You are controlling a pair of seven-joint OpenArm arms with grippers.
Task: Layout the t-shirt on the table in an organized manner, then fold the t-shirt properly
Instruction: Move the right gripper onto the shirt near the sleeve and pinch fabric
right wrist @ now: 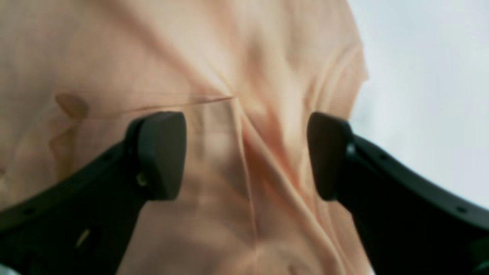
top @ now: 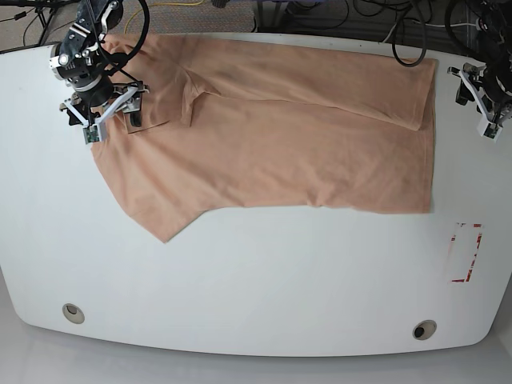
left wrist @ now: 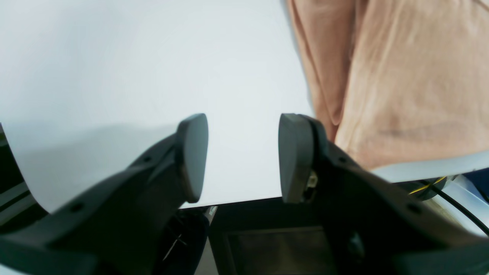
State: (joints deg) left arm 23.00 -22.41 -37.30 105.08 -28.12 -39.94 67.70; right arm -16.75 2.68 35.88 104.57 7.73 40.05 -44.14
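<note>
Left wrist view: dark fingers (left wrist: 195,156) of the left gripper (left wrist: 243,158) spread, nothing between them, only bare white counter (left wrist: 133,68) beyond; t-shirt (left wrist: 412,76) lying just to the right of the right-hand finger, its hem edge apart from both pads. Not yet a grasp; best brought sideways onto the hem before closing.

Right wrist view: right gripper (right wrist: 246,156) with fingers (right wrist: 162,152) spread wide over rumpled peach cloth, a seam and several creases running between the pads; no fabric pinched. Contact with the cloth not yet made. Advisable to lower onto a single layer at the seam, avoiding the bunched folds beneath.

Base view: t-shirt spread across the far half of the counter, partly doubled over along the top, one sleeve pointing toward the near side. Right gripper above the collar-and-sleeve end, left gripper off the hem end, clear of cloth. Likely step: flattening the layout; pulling both ends apart evenly should remove the overlap.
</note>
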